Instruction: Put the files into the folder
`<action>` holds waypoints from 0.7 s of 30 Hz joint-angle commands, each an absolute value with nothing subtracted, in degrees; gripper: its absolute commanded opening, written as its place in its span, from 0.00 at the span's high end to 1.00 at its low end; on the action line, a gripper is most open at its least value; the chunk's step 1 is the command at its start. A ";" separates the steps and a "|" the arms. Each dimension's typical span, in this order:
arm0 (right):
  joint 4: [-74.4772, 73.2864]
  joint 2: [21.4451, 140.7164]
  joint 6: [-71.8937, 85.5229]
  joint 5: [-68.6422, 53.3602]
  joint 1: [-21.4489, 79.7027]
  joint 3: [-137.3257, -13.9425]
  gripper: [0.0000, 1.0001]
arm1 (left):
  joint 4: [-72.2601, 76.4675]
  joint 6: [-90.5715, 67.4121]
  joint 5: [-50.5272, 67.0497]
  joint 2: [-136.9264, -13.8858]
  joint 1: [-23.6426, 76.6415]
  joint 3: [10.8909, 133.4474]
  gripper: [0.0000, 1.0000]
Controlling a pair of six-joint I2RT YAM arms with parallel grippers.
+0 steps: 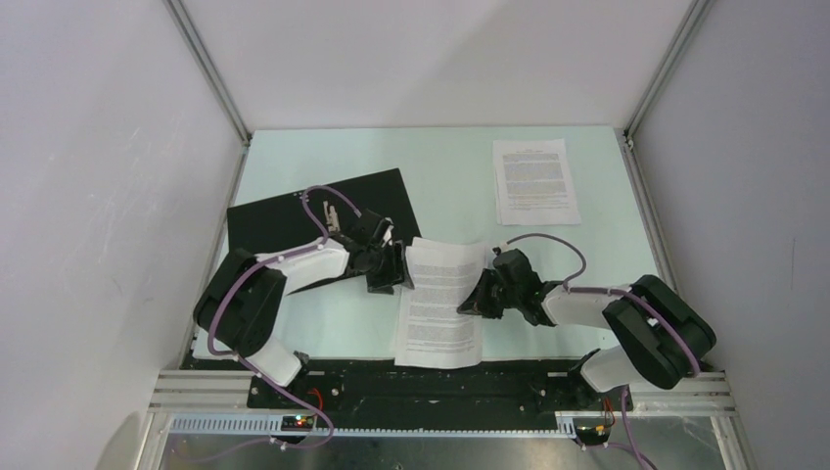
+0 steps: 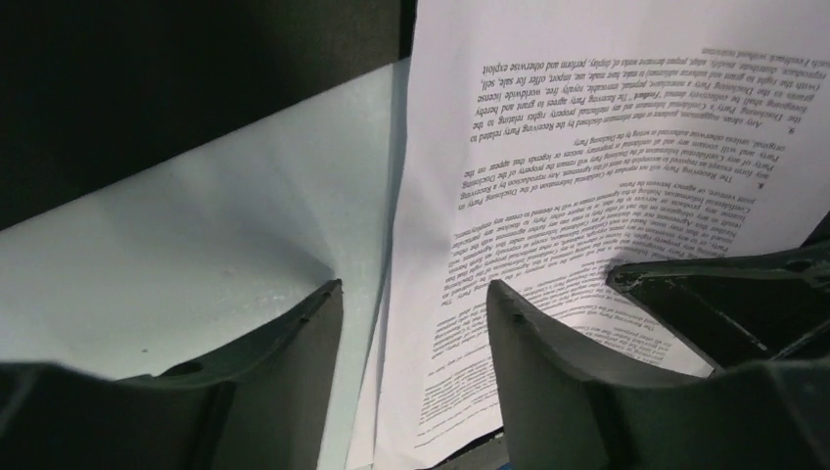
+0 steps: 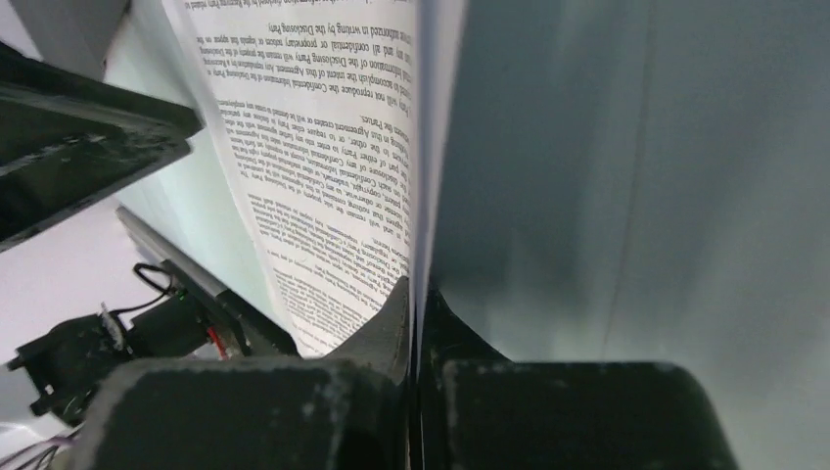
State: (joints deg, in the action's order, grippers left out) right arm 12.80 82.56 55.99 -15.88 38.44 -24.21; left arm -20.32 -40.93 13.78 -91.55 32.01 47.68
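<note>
The folder (image 1: 323, 211) lies open at the back left, black inside up; it also shows in the left wrist view (image 2: 147, 78). A stack of printed sheets (image 1: 440, 304) is lifted and bowed between the arms. My right gripper (image 1: 480, 299) is shut on its right edge, seen close in the right wrist view (image 3: 416, 304), where the stack (image 3: 323, 166) stands on edge. My left gripper (image 1: 389, 269) is open at the stack's left edge. In the left wrist view (image 2: 411, 294) the edge of the stack (image 2: 587, 147) runs between the spread fingers (image 2: 548, 372). The second stack (image 1: 534, 181) lies flat at the back right.
The pale green table (image 1: 450, 176) is walled by white panels on three sides. A black base rail (image 1: 411, 377) runs along the near edge under the held stack's lower end. The right gripper's body (image 2: 724, 294) shows in the left wrist view.
</note>
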 commanded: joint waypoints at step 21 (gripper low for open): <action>-18.30 59.87 42.60 -38.53 27.74 -64.54 1.00 | 9.38 -55.48 55.41 -77.10 20.67 55.03 0.00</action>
State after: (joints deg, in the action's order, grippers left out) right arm -16.91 60.84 40.93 -31.81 28.03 -56.99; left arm -7.20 -42.76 47.03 -81.97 20.97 55.79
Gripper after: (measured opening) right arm 0.009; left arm 0.995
